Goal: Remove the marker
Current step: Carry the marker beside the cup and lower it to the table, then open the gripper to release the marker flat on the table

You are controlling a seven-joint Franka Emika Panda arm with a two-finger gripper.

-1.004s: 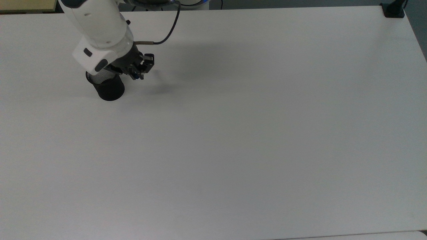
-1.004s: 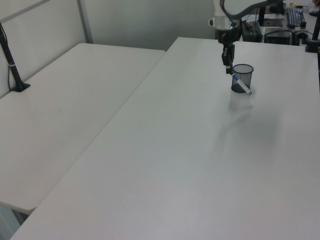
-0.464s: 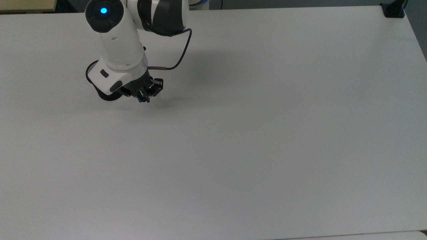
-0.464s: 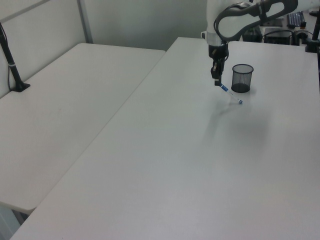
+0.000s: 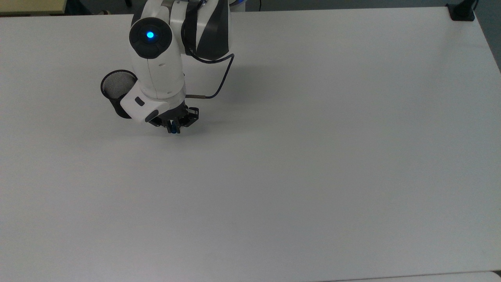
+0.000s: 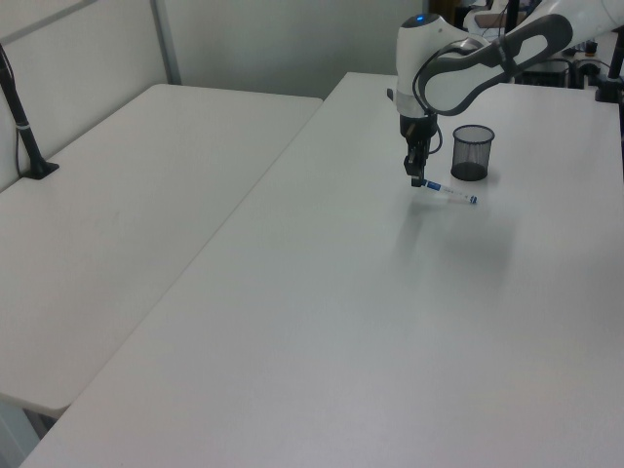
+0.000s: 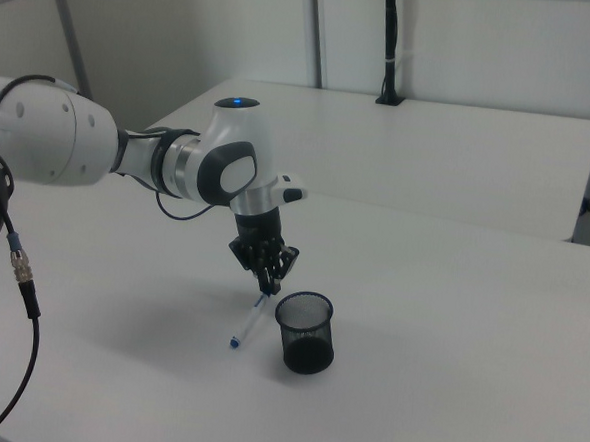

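A plain white table carries a black mesh cup standing upright.

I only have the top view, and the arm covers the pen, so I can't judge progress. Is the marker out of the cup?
Observer: Yes. In the left view the marker is clear of the cup, beside it.
Operator: How is it held?
Observer: The hand is shut on its upper end, and it slants downward.
Operator: Touching the table?
Observer: Its low end is near the table, but I cannot tell whether they touch.
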